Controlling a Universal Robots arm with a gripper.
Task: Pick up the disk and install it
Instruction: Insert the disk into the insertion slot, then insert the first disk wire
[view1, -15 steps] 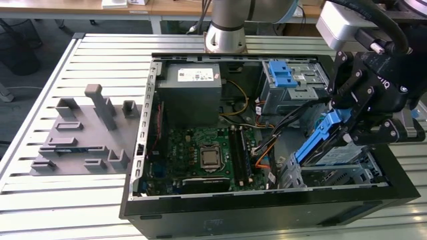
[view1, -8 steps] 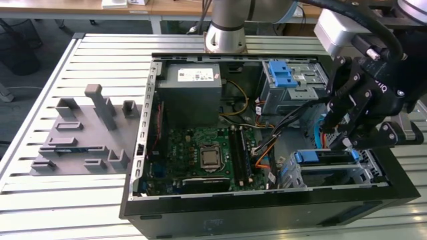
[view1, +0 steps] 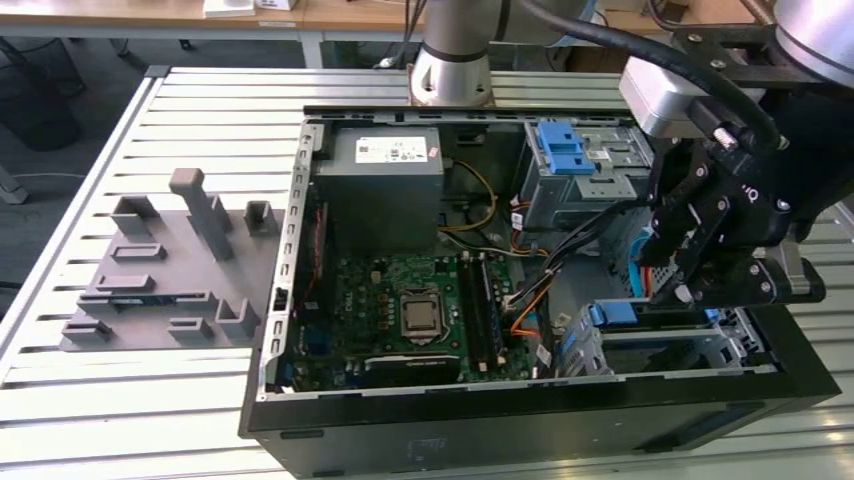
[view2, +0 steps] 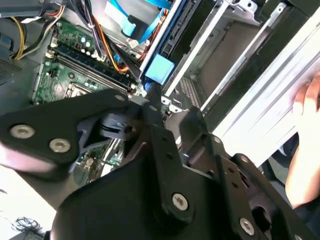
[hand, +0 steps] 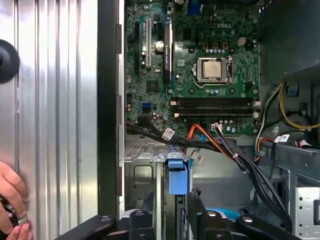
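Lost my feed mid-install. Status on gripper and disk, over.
Gripper low over drive cage. Disk in cage slot, blue end facing gripper. Cable bundle close beside; person's hand on table.

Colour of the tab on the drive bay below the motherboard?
Blue tab, best in the first wrist view.

White sticker on grey power-supply box, rear edge of case: lines of dark print, none legible. Motherboard: white silkscreen lettering reads "DELL". Small white tag on black cable: unreadable.
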